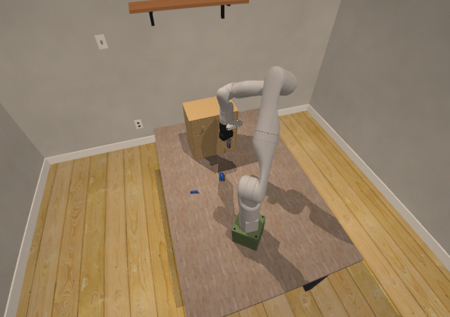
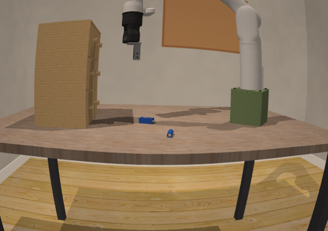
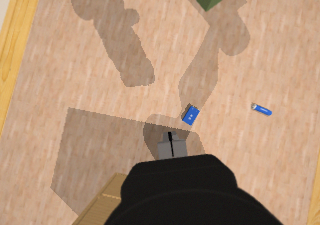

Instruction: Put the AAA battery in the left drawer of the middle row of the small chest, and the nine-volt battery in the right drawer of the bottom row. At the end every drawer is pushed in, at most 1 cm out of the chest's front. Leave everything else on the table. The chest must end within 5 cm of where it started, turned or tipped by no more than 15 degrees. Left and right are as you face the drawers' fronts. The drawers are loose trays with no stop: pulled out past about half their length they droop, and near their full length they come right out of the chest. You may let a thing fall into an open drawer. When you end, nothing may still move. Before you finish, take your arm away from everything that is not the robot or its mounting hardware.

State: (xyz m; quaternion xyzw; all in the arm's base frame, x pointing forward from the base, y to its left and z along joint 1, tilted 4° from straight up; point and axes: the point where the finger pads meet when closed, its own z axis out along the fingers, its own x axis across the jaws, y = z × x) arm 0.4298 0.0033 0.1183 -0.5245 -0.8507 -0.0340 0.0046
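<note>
My end effector hangs high, fingers pressed together on nothing, just in front of the small chest, whose drawers look pushed in. Below on the tabletop lies the nine-volt battery; the AAA battery lies apart, nearer the edge.

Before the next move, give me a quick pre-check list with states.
1. Gripper empty, fingers shut: ok.
2. Gripper apart from the chest, hanging in front of its drawers: ok.
3. All drawers pushed in: ok, none juts out in the exterior view.
4. Nine-volt battery lying free on the table: ok.
5. AAA battery lying free, apart from the nine-volt: ok.
6. Target drawers open for loading: not ok.
</note>
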